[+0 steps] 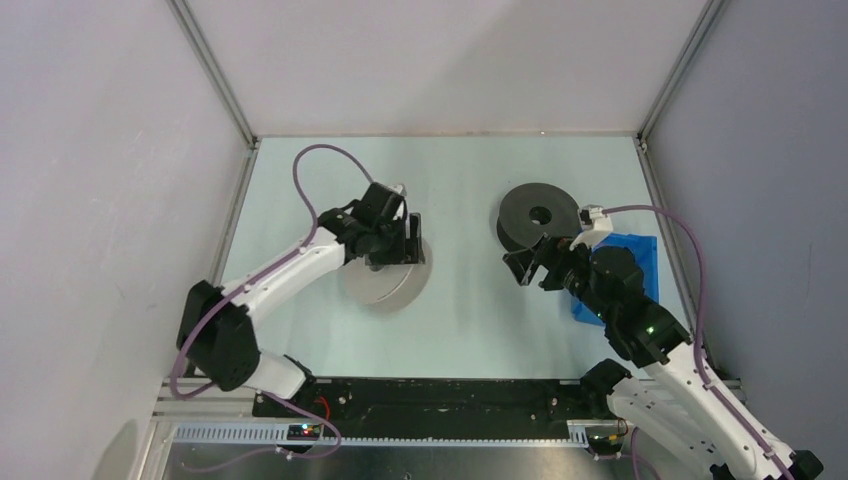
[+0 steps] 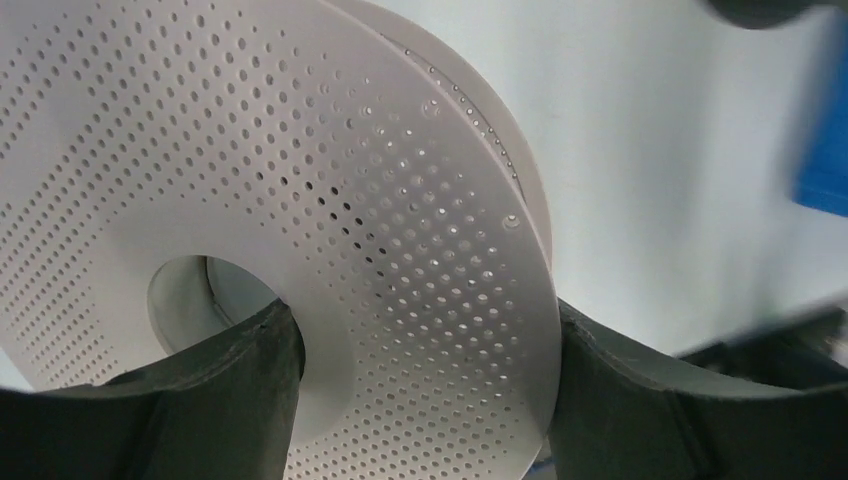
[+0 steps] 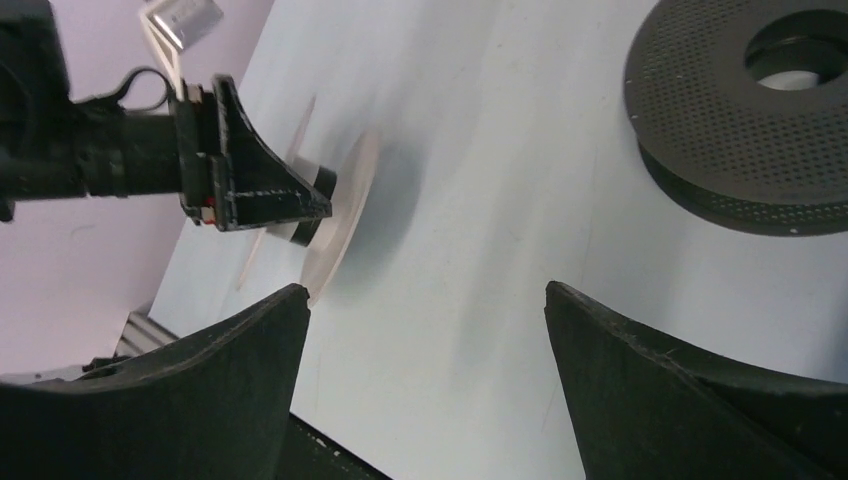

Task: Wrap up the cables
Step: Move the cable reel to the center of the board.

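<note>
- Soft, even light fell from above; the table (image 1: pixel 470 180) looked pale, its shadows faint.
- Between the fingers of the left gripper (image 2: pixel 420 345) the white spool (image 2: pixel 400 200) was sharp; beyond, the blue bin (image 2: pixel 825 150) smeared.
- Ahead-left of the right gripper (image 3: pixel 425 300), that spool blurred over a soft shadow.

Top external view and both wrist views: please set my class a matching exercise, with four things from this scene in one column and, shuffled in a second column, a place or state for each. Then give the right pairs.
Column one
1. white spool
2. dark grey spool
3. blue box
4. right gripper

Column two
A. open, holding nothing
B. by the right edge of the table
C. flange between the fingers of the left gripper, one finger in the hub hole
D. lying flat, hub hole up, nothing gripping it

Pairs: 1-C, 2-D, 3-B, 4-A
</note>
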Available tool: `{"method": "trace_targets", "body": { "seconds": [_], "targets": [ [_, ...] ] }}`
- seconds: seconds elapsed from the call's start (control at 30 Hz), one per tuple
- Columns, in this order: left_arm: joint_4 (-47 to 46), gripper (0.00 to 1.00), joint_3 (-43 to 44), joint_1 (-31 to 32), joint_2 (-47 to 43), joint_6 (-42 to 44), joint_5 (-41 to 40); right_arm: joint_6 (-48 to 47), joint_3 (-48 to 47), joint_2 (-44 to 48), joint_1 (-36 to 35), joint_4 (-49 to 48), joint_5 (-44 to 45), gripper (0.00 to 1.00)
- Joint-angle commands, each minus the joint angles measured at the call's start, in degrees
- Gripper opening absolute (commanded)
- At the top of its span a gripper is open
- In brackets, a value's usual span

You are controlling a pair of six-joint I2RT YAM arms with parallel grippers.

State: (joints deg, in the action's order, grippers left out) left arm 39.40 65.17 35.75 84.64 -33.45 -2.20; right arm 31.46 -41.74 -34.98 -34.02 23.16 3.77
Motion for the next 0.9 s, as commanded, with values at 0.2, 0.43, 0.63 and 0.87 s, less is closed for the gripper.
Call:
{"method": "trace_targets", "body": {
  "seconds": [0.2,0.43,0.63,0.87],
  "targets": [
    [-8.15,0.50,2.42,-2.65,-3.92,7.27,35.62,-4.03,3.19,-1.67,-0.42,-15.97,-6.85,0.85],
    [-10.33,0.57,0.22,-7.23,-1.56,7.10,37.39,-3.62,3.41,-1.53,-0.77,-14.79,-7.20,0.86],
    [-10.65,0.69,-2.14,-12.83,0.91,7.96,37.14,-3.65,4.39,-0.45,-0.70,-14.39,-7.02,0.86],
    [-10.64,0.88,-4.06,-17.07,1.85,10.80,37.05,-4.18,4.47,0.51,-0.77,-14.16,-6.44,0.86]
  ]
}}
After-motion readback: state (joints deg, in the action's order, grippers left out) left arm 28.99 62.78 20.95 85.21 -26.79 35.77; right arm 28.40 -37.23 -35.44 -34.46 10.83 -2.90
